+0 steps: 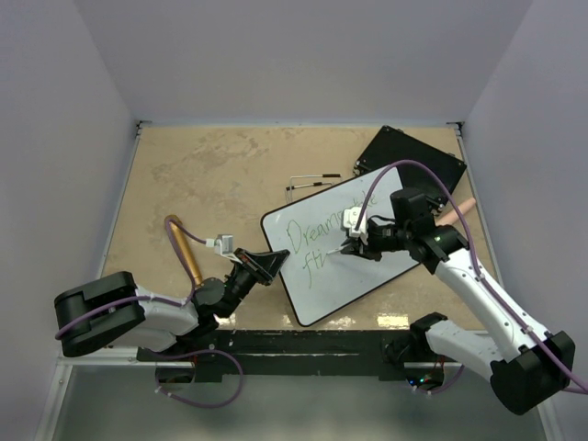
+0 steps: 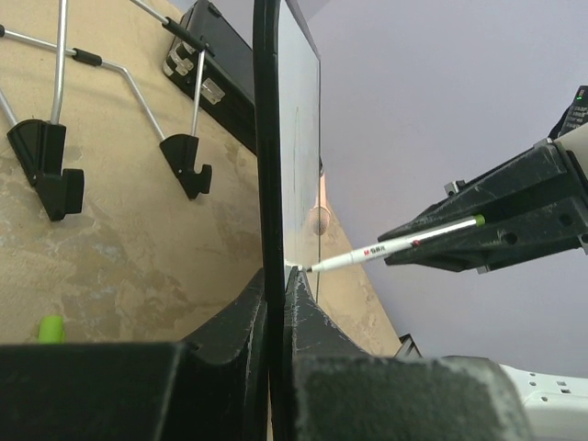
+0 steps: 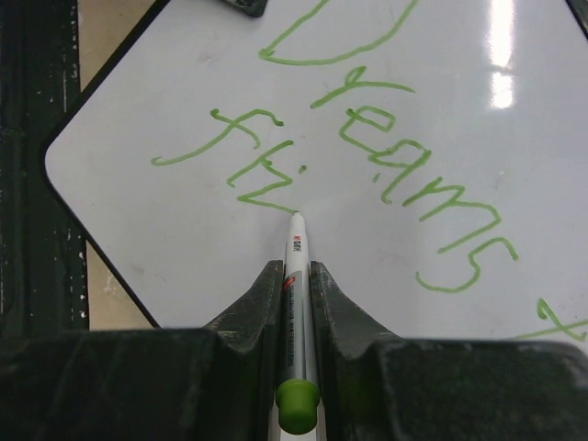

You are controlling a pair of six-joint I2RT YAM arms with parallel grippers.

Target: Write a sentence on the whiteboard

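Observation:
The whiteboard [image 1: 367,253] lies tilted on the table, with green writing "Dreams" and a second line begun below it. It fills the right wrist view [image 3: 184,230] and shows edge-on in the left wrist view [image 2: 266,138]. My left gripper [image 1: 266,265] is shut on the board's left edge, its fingers [image 2: 234,340] clamping the black frame. My right gripper [image 1: 360,241] is shut on a white marker [image 3: 298,285] with a green end cap. The marker tip touches the board at the end of the second line. The marker also shows in the left wrist view [image 2: 395,246].
A black case [image 1: 409,156] lies at the back right. A metal wire stand [image 1: 308,184] with black feet [image 2: 41,156] lies behind the whiteboard. A green cap [image 2: 50,328] lies on the table. A brass-coloured tube [image 1: 184,248] stands at the left.

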